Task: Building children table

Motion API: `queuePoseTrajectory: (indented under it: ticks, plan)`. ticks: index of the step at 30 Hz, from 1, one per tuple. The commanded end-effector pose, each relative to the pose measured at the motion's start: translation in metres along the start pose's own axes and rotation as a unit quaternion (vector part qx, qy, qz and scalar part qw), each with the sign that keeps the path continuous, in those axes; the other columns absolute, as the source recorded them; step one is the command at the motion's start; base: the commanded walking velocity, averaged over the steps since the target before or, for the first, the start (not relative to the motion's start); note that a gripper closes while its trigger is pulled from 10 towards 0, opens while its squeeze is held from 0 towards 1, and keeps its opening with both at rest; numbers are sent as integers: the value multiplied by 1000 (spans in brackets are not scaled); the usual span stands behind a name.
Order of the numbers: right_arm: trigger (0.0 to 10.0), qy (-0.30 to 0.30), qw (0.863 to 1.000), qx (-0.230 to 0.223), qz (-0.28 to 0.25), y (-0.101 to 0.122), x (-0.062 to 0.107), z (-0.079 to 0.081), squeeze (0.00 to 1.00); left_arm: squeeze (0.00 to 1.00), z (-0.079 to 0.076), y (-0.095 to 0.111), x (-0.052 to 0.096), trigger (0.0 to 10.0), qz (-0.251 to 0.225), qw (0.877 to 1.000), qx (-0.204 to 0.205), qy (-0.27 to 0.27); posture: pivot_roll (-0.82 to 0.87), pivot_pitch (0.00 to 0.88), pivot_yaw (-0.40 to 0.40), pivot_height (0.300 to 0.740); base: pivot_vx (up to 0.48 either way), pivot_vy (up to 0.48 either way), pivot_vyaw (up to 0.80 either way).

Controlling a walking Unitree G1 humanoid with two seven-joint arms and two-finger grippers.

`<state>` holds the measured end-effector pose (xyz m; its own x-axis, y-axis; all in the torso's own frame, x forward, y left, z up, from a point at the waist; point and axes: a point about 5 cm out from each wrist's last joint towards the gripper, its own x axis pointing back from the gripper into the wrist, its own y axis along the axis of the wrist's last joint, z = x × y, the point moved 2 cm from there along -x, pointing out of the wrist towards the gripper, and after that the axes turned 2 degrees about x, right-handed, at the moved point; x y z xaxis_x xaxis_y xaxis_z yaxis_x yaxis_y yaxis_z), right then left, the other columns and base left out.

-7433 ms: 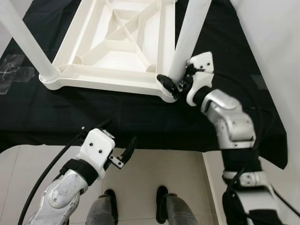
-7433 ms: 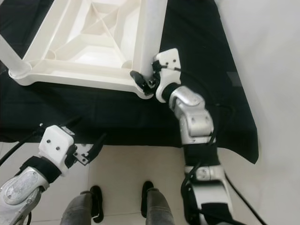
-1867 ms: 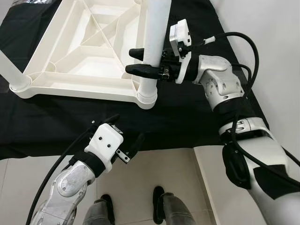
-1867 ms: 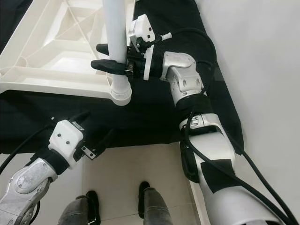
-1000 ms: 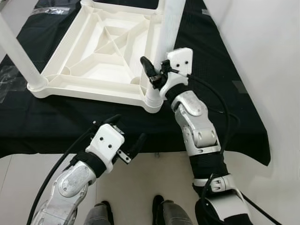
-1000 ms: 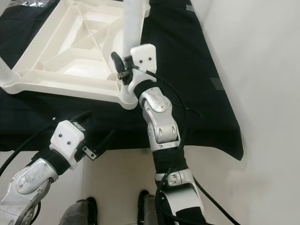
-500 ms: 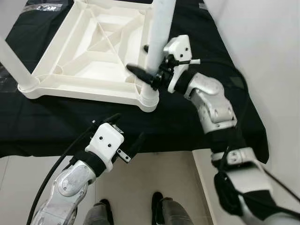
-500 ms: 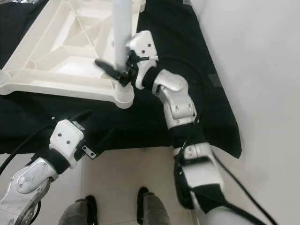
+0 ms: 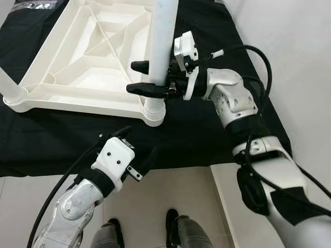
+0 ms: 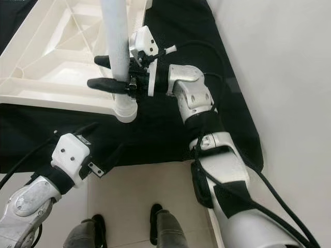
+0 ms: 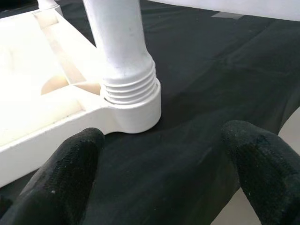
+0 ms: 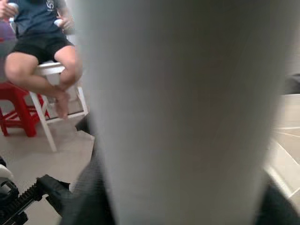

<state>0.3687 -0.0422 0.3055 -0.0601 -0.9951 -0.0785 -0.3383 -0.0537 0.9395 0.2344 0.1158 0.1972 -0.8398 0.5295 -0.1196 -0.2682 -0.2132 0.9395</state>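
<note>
Two black fingers of my right gripper [image 9: 147, 77] clamp the white leg [image 9: 161, 46] standing in the near right corner socket of the upturned table [image 9: 77, 67]; my left gripper [image 9: 135, 155] hangs spread above the black cloth [image 9: 62, 139].

An upturned table top [image 9: 77, 57] lies on a cloth [image 9: 207, 129] spread over a table [image 9: 170, 191], a leg [image 9: 160, 36] standing in its near right corner socket [image 9: 154, 111] and another leg [image 9: 9, 85] at the near left corner.
</note>
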Motion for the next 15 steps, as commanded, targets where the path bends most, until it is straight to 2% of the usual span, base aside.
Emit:
queuePoseTrajectory:
  ticks: [1, 7, 8, 9, 11, 12, 13, 14, 15]
  plan:
    - [0, 30, 1000, -10, 2, -5, -4, 5, 0, 0, -1, -3, 4, 10000, 13, 1000, -6, -6, 144, 327, -112, 740, 0, 0, 0]
    - [0, 26, 1000, -17, 7, -13, 1, 4, 0, 0, -1, -2, 4, 10000, 14, 1000, -6, -6, 137, 334, -109, 740, 0, 0, 0]
    - [0, -9, 1000, -9, 13, -17, 5, 0, 0, 0, -2, -2, 4, 10000, 14, 1000, -6, -7, 133, 335, -107, 740, 0, 0, 0]
    - [0, -9, 1000, -9, 13, -17, 5, 0, 0, 0, -2, -2, 4, 10000, 14, 1000, -6, -7, 133, 335, -107, 740, 0, 0, 0]
    - [0, -52, 998, 4, 26, -25, 9, -3, 0, 0, -1, -2, 4, 10000, 14, 1000, -5, -7, 122, 336, -108, 740, 0, 0, 0]
    - [0, -107, 993, -10, 40, -36, 13, -4, 0, 0, -1, -2, 4, 10000, 14, 1000, -5, -8, 110, 339, -107, 740, 0, 0, 0]
    - [0, -107, 993, -10, 40, -36, 13, -4, 0, 0, -1, -2, 4, 10000, 14, 1000, -5, -8, 110, 339, -107, 740, 0, 0, 0]
    - [0, -166, 984, -29, 60, -51, 17, -4, 0, 0, -2, -3, 3, 10000, 14, 1000, -3, -9, 103, 336, -103, 740, 0, 0, 0]
    - [0, -166, 984, -29, 60, -51, 17, -4, 0, 0, -2, -3, 3, 10000, 14, 1000, -3, -9, 103, 336, -103, 740, 0, 0, 0]
